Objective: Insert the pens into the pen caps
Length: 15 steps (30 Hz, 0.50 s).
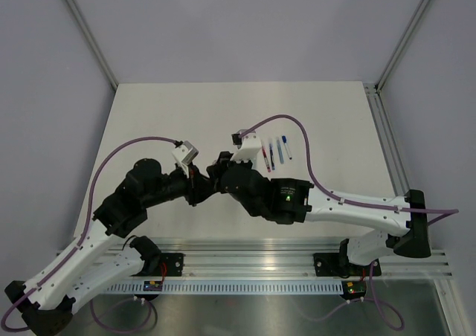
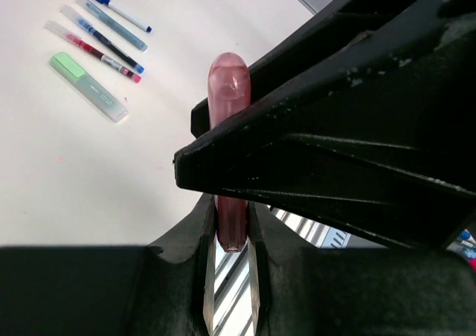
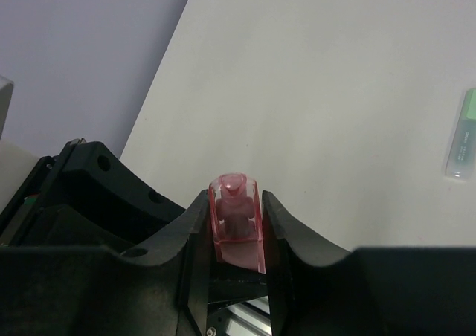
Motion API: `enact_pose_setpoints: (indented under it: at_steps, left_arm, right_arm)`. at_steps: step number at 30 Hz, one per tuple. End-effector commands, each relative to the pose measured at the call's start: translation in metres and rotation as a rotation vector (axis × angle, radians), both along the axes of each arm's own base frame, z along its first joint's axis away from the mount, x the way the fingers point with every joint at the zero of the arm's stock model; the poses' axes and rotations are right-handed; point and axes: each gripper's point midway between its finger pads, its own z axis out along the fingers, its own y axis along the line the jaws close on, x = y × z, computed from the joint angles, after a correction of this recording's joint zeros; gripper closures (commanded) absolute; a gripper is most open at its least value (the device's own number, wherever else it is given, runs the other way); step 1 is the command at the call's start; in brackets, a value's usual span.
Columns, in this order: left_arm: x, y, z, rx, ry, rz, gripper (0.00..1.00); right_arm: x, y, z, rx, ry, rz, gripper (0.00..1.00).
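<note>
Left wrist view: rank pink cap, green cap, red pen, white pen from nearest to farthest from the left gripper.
1. pink cap, in the left gripper
2. green cap, lying at left
3. red pen, just beyond
4. white pen, top left

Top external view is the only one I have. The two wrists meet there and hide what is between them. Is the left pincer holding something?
Observer: Yes. The left pincer is shut on a pink tube, which stands up out of its fingers.
Operator: And the right one?
Observer: The right pincer grips the same pink tube, nearer its rounded end.
Operator: Is there any cap lying free?
Observer: One light green tube lies beside the red pen, apart from it.
</note>
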Motion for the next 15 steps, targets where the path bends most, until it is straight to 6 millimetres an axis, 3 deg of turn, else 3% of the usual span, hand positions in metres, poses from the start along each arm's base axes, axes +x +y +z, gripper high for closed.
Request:
enact_pose_setpoints:
  at_steps: [1, 3, 4, 5, 8, 13, 15]
  left_arm:
    - [0.018, -0.001, 0.104, -0.234, -0.303, 0.061, 0.96]
    - [0.020, 0.002, 0.103, -0.221, -0.306, 0.077, 0.83]
    - [0.021, 0.003, 0.104, -0.215, -0.310, 0.087, 0.77]
    - [0.022, 0.006, 0.104, -0.209, -0.312, 0.100, 0.63]
    - [0.032, 0.017, 0.104, -0.176, -0.324, 0.181, 0.38]
    - [0.039, 0.030, 0.104, -0.149, -0.330, 0.263, 0.15]
    - [0.042, 0.035, 0.104, -0.145, -0.329, 0.296, 0.13]
  right_arm:
    - [-0.003, -0.002, -0.034, -0.102, 0.080, 0.069, 0.87]
    - [0.004, -0.007, -0.025, -0.055, 0.081, 0.083, 0.93]
    - [0.008, -0.011, -0.031, -0.057, 0.091, 0.086, 0.94]
    - [0.023, -0.021, -0.028, -0.035, 0.098, 0.063, 0.95]
    - [0.043, -0.033, -0.030, -0.016, 0.114, 0.065, 0.96]
    - [0.073, -0.045, -0.039, -0.038, 0.129, 0.049, 0.97]
    - [0.085, -0.046, -0.051, -0.071, 0.138, 0.046, 0.96]
